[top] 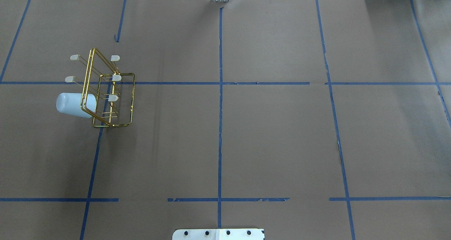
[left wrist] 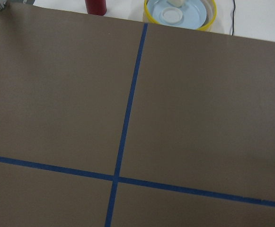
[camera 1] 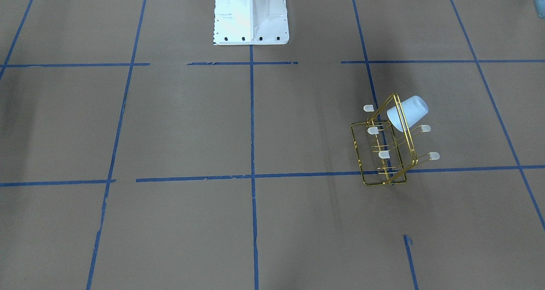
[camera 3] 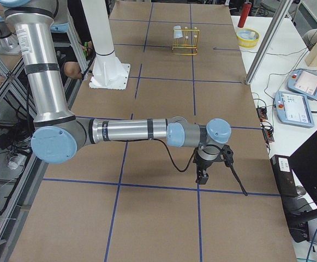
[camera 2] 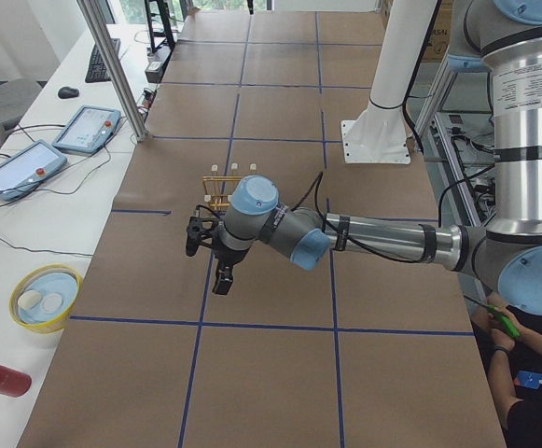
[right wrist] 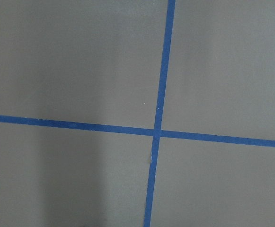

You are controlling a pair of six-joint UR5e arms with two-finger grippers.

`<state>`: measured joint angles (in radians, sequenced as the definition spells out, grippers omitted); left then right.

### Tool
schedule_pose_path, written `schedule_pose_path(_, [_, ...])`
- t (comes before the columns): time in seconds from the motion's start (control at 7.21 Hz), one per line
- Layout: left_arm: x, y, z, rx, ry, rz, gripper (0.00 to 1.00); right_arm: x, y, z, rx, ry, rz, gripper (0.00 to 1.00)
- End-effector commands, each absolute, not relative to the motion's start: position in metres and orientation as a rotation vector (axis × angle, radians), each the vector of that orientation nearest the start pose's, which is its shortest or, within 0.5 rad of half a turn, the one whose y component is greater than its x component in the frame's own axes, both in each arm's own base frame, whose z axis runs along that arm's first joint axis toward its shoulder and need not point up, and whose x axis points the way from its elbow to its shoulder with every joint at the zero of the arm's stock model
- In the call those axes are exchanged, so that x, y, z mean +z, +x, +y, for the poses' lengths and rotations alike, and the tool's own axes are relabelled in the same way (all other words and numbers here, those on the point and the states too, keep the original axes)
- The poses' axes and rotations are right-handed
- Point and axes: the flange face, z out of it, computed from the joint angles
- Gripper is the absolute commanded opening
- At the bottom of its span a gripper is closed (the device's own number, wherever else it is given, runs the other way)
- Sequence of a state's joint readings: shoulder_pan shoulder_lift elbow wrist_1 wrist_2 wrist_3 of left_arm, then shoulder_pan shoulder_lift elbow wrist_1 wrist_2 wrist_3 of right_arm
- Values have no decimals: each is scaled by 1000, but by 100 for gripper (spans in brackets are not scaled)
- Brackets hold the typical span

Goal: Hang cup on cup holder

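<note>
The pale blue-white cup (camera 1: 408, 112) hangs tilted on a prong of the gold wire cup holder (camera 1: 410, 142), which stands on the brown table. In the overhead view the cup (top: 75, 105) is on the left side of the cup holder (top: 133, 99). No gripper shows in the overhead or front views. My left gripper (camera 2: 222, 278) shows only in the exterior left view, in front of the rack (camera 2: 218, 190); it is open. My right gripper (camera 3: 202, 176) shows only in the exterior right view, far from the rack (camera 3: 185, 42); it is open too.
A yellow-rimmed bowl (left wrist: 180, 12) and a red bottle (left wrist: 95, 5) sit on the white side table past the table's edge. A white post (camera 1: 251, 15) stands at the middle of the table's edge. Blue tape lines (right wrist: 158, 132) grid the table. Tablets (camera 2: 86, 126) lie on the side table.
</note>
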<state>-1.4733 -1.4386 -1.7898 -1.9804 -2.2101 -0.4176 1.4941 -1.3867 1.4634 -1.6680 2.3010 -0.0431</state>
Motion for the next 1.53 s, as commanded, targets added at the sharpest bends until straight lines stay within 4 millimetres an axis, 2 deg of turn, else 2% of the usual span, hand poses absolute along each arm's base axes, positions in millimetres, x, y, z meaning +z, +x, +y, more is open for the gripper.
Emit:
schedule_pose_path(0.0, [603,-62,-451,36,218,668,100,627,22,-570,-108,-33,-730,100])
schedule_pose_path(0.28, [616,-68,-441,48,176,662,100,627,22,-570,-108,-33,-730,100])
schedule_pose_path(0.69, [624,-66,-436,18,101,683,100,627,22,-570,-108,-33,-730,100])
schedule_pose_path(0.83, [642,-66,-422,-18,-17,670,100,626,23,-570,-107,-31,-730,100])
schedule_pose_path(1.39, [635,-64,-422,-10,-12,693,100,626,23,-570,-107,-31,-730,100])
